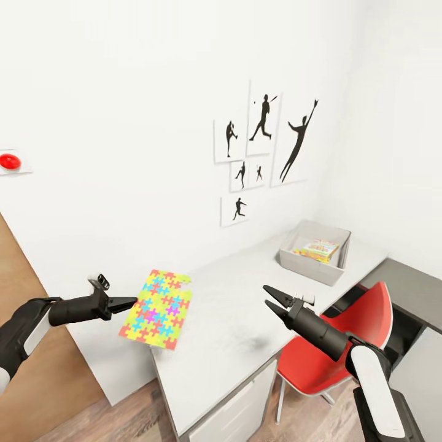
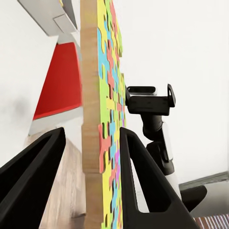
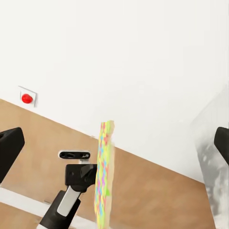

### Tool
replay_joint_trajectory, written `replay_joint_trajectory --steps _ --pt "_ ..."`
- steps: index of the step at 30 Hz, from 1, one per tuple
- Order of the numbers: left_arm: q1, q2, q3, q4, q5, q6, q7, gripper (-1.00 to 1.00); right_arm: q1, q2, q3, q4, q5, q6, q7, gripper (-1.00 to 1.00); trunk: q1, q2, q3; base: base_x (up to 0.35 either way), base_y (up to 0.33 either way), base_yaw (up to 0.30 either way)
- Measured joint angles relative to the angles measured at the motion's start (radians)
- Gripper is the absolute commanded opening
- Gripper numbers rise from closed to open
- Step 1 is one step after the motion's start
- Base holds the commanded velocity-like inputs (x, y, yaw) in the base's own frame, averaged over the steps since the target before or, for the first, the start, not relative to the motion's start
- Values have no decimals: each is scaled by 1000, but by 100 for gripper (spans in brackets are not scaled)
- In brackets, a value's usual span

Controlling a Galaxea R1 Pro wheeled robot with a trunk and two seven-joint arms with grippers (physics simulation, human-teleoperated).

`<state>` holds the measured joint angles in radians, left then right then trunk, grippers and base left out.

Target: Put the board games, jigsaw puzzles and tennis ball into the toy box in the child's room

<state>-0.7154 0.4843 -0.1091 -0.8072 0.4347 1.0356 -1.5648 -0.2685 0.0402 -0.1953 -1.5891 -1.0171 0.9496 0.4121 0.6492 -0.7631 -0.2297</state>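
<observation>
Puzzle (image 1: 158,301): pinched by one edge in left gripper (image 1: 127,301), off the surface (image 1: 227,325) corner. Right gripper (image 1: 274,300): fingers parted, empty. Toy box (image 1: 316,252): far end. Risk: thin edge grip slips during carry.

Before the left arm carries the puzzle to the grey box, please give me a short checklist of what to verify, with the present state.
1. Jigsaw puzzle sits between the fingers of the left gripper: ok.
2. Firm grip: cannot tell; the fingers show a gap on one side.
3. Toy box open on the table: ok.
4. Room left in the box: ok; one colourful item lies inside.
5. Right gripper empty, open: ok.
6. Right gripper hangs over the table between puzzle and box: not ok.
</observation>
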Motion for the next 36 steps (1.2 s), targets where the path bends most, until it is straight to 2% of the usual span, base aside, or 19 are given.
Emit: replay_joint_trajectory --steps 9,17,28,36 --pt "0 0 0 0 0 0 0 -100 1 0 1 0 0 -1 0 100 -35 63 32 0 0 -267" --pt "0 0 1 -1 1 0 0 -100 1 1 3 0 1 -2 0 100 -65 119 57 0 0 -40" --pt "0 1 8 -1 0 0 0 -100 1 3 3 0 4 -2 -1 100 -65 120 59 0 -6 -36" --pt "0 1 10 0 0 0 0 -100 1 3 3 0 3 -16 0 100 -65 119 67 0 -236 -177"
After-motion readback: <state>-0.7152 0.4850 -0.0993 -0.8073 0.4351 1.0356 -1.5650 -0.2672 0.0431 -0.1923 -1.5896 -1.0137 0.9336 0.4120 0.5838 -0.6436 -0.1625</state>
